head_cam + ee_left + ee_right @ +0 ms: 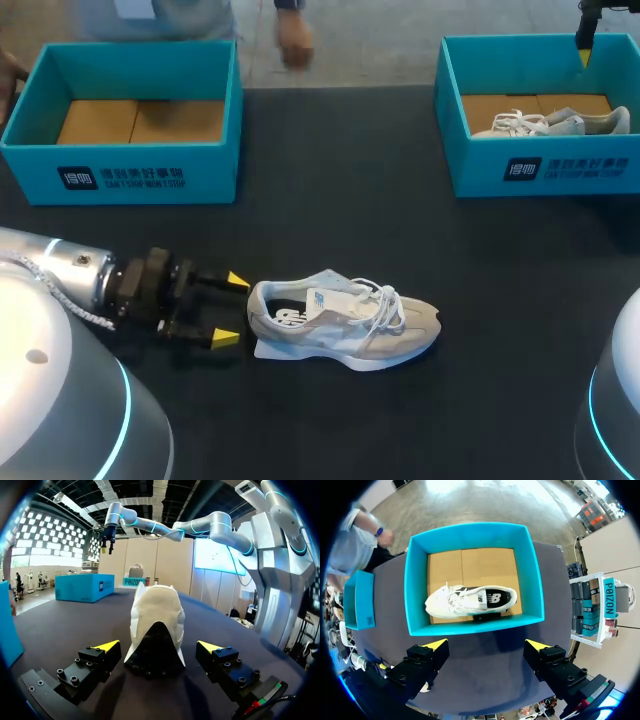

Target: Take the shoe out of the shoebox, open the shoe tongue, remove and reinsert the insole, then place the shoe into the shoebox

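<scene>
One shoe (345, 325) is out of its box and standing on its sole on the bench (350, 200), near the middle, toe to the right and heel to the left. So the first step looks done for this one. The left hand (232, 308) is right at the heel with its fingers spread wide and gripping nothing. In the left wrist view the heel (156, 625) sits between the two yellow tips, with a gap on each side.

The tongue and insole work seems to lie ahead. The mouth of the shoe shows dark inside, but I can't tell whether the tongue is pulled open. I also can't tell whether the pale sliver under the heel is an insole or just the sole. Returning the shoe to a box is clearly not done.

Now the boxes. The left box (120, 170), far left, holds nothing but its brown cardboard floor, so my guess is the shoe goes back there. The right box (545, 170), far right, has a second shoe (555, 123) standing inside on its sole. The right hand (486, 644) hangs high above that box, fingers wide apart and empty. Its wrist view looks straight down on the pale shoe (470, 601) resting on the cardboard within the blue walls (415, 590).
</scene>
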Robot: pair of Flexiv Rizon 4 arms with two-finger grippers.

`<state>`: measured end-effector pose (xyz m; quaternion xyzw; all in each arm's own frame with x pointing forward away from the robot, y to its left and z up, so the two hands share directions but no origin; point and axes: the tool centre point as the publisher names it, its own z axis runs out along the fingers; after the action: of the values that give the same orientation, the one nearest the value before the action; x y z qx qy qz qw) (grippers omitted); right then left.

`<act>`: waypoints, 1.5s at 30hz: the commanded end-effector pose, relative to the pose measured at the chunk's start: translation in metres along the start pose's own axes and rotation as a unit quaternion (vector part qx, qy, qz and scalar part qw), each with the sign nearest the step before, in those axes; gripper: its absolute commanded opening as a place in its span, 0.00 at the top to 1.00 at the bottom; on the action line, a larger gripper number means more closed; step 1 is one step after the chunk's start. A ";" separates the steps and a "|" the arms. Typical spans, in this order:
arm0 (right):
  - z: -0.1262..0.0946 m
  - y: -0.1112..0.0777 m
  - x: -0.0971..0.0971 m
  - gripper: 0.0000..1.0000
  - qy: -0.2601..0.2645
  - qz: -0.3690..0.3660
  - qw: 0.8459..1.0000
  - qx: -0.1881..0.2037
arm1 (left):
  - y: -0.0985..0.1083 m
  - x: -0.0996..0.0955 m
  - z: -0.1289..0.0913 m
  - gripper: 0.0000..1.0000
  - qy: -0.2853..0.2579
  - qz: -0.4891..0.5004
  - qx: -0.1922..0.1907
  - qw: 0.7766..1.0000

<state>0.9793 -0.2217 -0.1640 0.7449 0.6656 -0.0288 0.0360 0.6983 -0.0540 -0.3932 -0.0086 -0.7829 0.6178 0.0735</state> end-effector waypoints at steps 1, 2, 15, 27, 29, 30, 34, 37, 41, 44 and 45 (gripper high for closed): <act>0.000 -0.001 0.000 0.00 0.000 0.000 1.000 -0.001 | 0.001 -0.001 0.003 0.00 -0.003 0.000 0.001 1.000; 0.000 -0.001 0.000 0.00 0.000 0.000 1.000 -0.001 | 0.001 -0.002 0.004 0.00 -0.005 -0.001 0.002 1.000; 0.000 -0.001 0.000 0.00 0.000 0.000 1.000 -0.001 | 0.005 -0.003 0.013 0.00 -0.007 0.000 -0.002 1.000; 0.000 -0.001 0.000 0.00 0.000 0.000 1.000 -0.001 | 0.007 -0.001 0.025 0.00 -0.007 -0.001 -0.005 1.000; 0.000 -0.001 0.000 0.00 0.000 0.000 1.000 -0.001 | 0.007 -0.002 0.027 0.00 -0.007 -0.002 -0.005 1.000; 0.000 -0.001 0.000 0.00 0.000 0.000 1.000 -0.001 | 0.007 -0.002 0.027 0.00 -0.008 -0.002 -0.004 1.000; 0.000 -0.001 0.000 0.00 0.000 0.000 1.000 -0.001 | 0.007 -0.004 0.029 0.00 -0.011 -0.004 -0.002 1.000; 0.000 -0.001 0.000 0.00 0.000 0.000 1.000 -0.001 | 0.008 -0.006 0.031 0.00 -0.014 -0.006 -0.001 1.000; 0.000 -0.001 0.000 0.00 0.000 0.000 1.000 -0.001 | 0.009 -0.008 0.033 0.00 -0.017 -0.009 -0.002 1.000; 0.000 -0.001 0.000 0.00 0.000 0.000 1.000 -0.001 | 0.009 -0.008 0.035 0.00 -0.018 -0.012 -0.003 1.000; 0.000 -0.001 0.000 0.00 0.000 0.000 1.000 -0.001 | 0.010 -0.008 0.035 0.00 -0.018 -0.013 -0.003 1.000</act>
<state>0.9793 -0.2217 -0.1640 0.7449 0.6656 -0.0288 0.0360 0.7014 -0.0835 -0.4096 0.0108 -0.7858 0.6147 0.0680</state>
